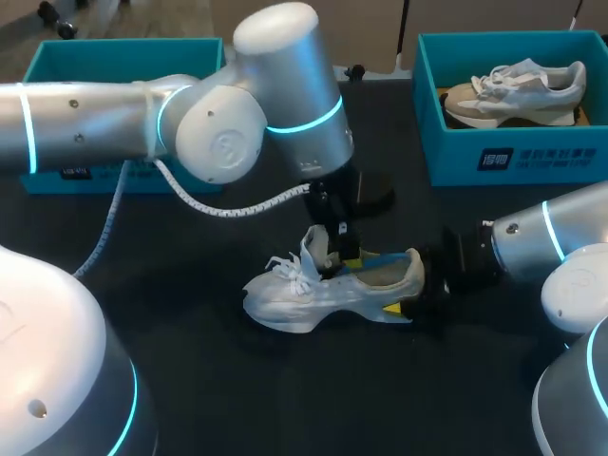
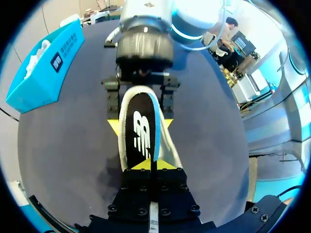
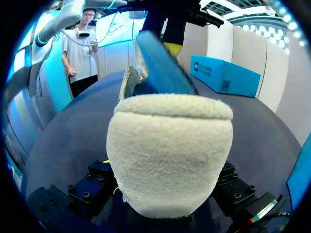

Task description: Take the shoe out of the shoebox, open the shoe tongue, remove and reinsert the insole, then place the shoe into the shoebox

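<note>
A white shoe (image 1: 313, 296) stands on its sole in the middle of the black table (image 1: 190, 380). My right gripper (image 1: 415, 290) comes in from the right and is shut on the heel (image 3: 170, 155), with its fingers (image 3: 97, 178) on either side. My left gripper (image 1: 340, 249) reaches down over the shoe's opening, shut on the end of the insole (image 2: 141, 131). The insole is black on top with a blue underside (image 3: 163, 70). It slants up out of the shoe, and its far end is still inside by the heel. The white tongue and laces (image 1: 302, 261) stand up beside the left gripper.
A teal shoebox (image 1: 532, 157) at the back right holds another white and beige shoe (image 1: 518, 90). A second teal box (image 1: 57, 62) stands at the back left, partly hidden behind my left arm. A white cable (image 1: 228, 207) hangs from that arm.
</note>
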`<state>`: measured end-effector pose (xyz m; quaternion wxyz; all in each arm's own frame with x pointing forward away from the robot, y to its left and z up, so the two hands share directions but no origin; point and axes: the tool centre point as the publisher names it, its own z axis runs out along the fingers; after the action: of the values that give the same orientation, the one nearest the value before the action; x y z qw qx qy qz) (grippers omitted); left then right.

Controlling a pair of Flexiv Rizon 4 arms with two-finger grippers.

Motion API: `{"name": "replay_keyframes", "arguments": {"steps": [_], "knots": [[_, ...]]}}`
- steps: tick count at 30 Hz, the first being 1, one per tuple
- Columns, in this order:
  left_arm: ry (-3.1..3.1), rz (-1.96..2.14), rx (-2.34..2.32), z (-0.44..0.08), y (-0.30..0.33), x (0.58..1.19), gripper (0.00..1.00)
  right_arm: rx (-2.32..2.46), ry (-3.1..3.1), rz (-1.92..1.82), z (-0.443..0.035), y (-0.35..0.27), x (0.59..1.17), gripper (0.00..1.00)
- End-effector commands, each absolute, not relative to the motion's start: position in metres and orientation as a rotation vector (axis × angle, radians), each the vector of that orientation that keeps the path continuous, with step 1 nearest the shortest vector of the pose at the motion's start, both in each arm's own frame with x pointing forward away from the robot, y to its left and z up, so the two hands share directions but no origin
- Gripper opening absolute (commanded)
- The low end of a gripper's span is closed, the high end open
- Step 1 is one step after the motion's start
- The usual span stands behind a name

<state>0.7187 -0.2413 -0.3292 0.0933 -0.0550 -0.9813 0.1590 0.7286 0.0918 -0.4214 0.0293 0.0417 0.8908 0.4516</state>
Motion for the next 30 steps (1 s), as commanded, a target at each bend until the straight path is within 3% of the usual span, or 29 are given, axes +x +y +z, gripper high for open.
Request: {"name": "replay_keyframes", "arguments": {"steps": [1, 19, 20, 21, 22, 23, 24, 27, 30], "knots": [[-2.922, 0.518, -0.155, -0.316, -0.233, 0.713, 0.00, 0.130, 2.749, 1.388, -0.424, 0.090, 0.730, 0.00], [-2.909, 0.644, -0.146, -0.293, -0.267, 0.714, 0.00, 0.130, 2.749, 1.388, -0.424, 0.090, 0.730, 0.00], [-2.907, 0.642, -0.148, -0.293, -0.268, 0.713, 0.08, 0.130, 2.749, 1.388, -0.424, 0.090, 0.730, 0.00], [-2.906, 0.640, -0.151, -0.294, -0.268, 0.712, 0.38, 0.130, 2.749, 1.388, -0.424, 0.090, 0.730, 0.00], [-2.904, 0.637, -0.152, -0.294, -0.268, 0.712, 0.49, 0.130, 2.749, 1.388, -0.424, 0.090, 0.730, 0.00], [-2.903, 0.637, -0.152, -0.295, -0.268, 0.711, 0.75, 0.130, 2.749, 1.388, -0.424, 0.090, 0.730, 0.00], [-2.900, 0.640, -0.152, -0.295, -0.267, 0.711, 0.89, 0.130, 2.749, 1.388, -0.424, 0.090, 0.730, 0.00], [-2.903, 0.656, -0.160, -0.293, -0.264, 0.709, 0.99, 0.130, 2.749, 1.388, -0.424, 0.090, 0.730, 0.00], [-2.911, 0.667, -0.163, -0.291, -0.261, 0.709, 1.00, 0.130, 2.749, 1.388, -0.424, 0.090, 0.730, 0.00]]}}
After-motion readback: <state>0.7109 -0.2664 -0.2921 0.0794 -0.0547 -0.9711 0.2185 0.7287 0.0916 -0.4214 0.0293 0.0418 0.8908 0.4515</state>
